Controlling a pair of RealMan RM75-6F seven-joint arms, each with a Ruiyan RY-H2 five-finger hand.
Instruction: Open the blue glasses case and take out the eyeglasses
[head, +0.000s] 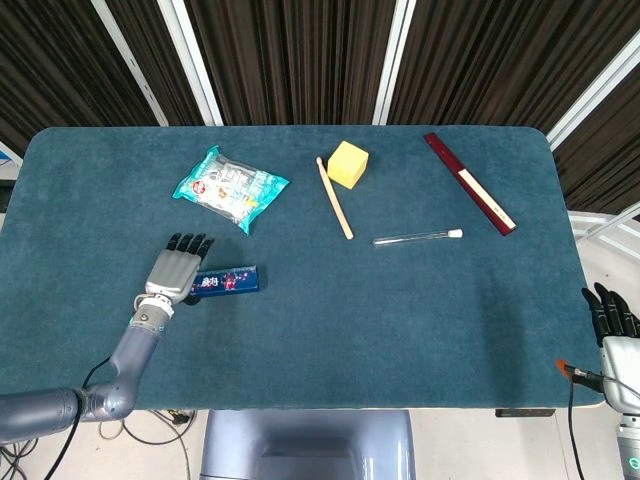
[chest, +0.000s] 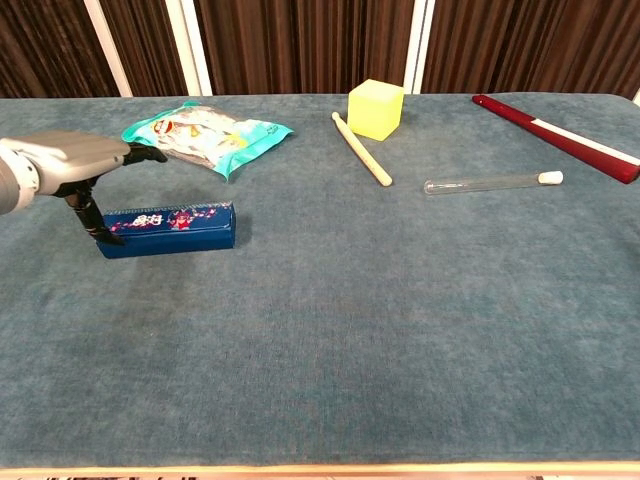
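Fingers (head: 187, 243) of the left hand (head: 172, 273) lie flat and spread over the end of the closed, boxy blue glasses case (chest: 168, 230) — thumb down at its side, grip unclear — on napped teal cloth (chest: 380, 330).

Your desk (head: 400, 330) is covered in teal-blue felt. The glasses case (head: 226, 281) is deep blue with a small red-and-white print along its top. At twelve o'clock from it you have a turquoise snack packet (head: 229, 187) with white and yellow graphics. The cube (head: 347, 164) is pale yellow, the ruler (head: 468, 183) dark red with a cream strip.
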